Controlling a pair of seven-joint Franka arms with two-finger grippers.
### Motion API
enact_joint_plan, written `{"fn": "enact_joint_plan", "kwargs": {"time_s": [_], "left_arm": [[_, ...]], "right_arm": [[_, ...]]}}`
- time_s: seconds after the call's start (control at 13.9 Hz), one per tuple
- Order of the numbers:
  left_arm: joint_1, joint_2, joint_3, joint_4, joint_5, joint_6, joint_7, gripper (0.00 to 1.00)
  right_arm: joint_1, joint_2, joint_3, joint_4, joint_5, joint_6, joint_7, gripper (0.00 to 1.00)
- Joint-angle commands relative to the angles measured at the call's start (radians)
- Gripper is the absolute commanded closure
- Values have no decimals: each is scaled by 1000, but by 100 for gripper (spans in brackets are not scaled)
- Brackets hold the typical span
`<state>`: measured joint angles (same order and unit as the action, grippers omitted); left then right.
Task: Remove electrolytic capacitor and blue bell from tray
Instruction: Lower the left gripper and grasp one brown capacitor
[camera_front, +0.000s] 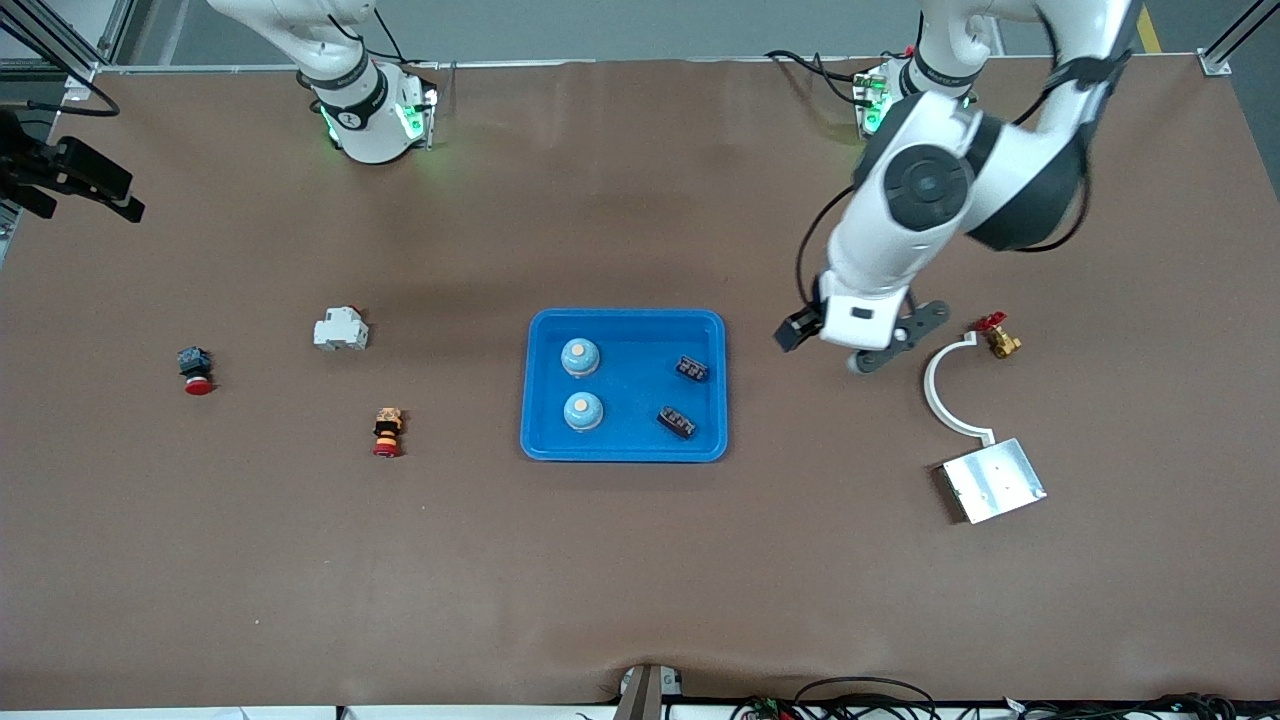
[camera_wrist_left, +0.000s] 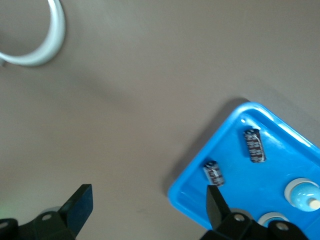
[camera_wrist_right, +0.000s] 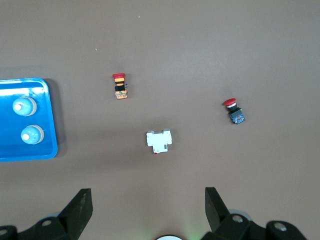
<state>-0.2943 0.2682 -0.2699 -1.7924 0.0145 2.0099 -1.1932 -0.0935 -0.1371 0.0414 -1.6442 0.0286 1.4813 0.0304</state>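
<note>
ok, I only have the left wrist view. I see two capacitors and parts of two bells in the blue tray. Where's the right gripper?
Observer: Right gripper is open, high over the table near its base; that arm waits.
Operator: Anything loose on that end?
Observer: A white breaker and two red-capped buttons lie toward the right arm's end.
Operator: Left gripper over the tray?
Observer: No, the left gripper is open over bare table beside the blue tray.
</note>
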Motion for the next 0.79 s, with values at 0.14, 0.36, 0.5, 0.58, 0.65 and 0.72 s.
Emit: {"fn": "enact_joint_plan", "kwargs": {"time_s": [0.14, 0.36, 0.5, 0.58, 0.65, 0.72], "left_arm": [[-80, 164, 3, 39, 7, 179, -247, 0], [-157, 274, 8, 111, 47, 214, -472, 2], [-190, 337, 8, 158, 132, 214, -621, 4], [-200, 360, 6, 168, 168, 214, -666, 6], [-207, 382, 6, 168, 188, 216, -695, 8], [-218, 396, 8, 168, 196, 217, -710, 10]], "right_arm": [[5, -64, 3, -175, 7, 111, 17, 0], [5, -73, 2, -264, 7, 183, 17, 0], [6, -107, 3, -347, 7, 259, 23, 0], [12, -111, 6, -371, 7, 284, 51, 0], [21, -110, 12, -387, 7, 303, 80, 0], [32, -110, 18, -405, 7, 330, 107, 0]]}}
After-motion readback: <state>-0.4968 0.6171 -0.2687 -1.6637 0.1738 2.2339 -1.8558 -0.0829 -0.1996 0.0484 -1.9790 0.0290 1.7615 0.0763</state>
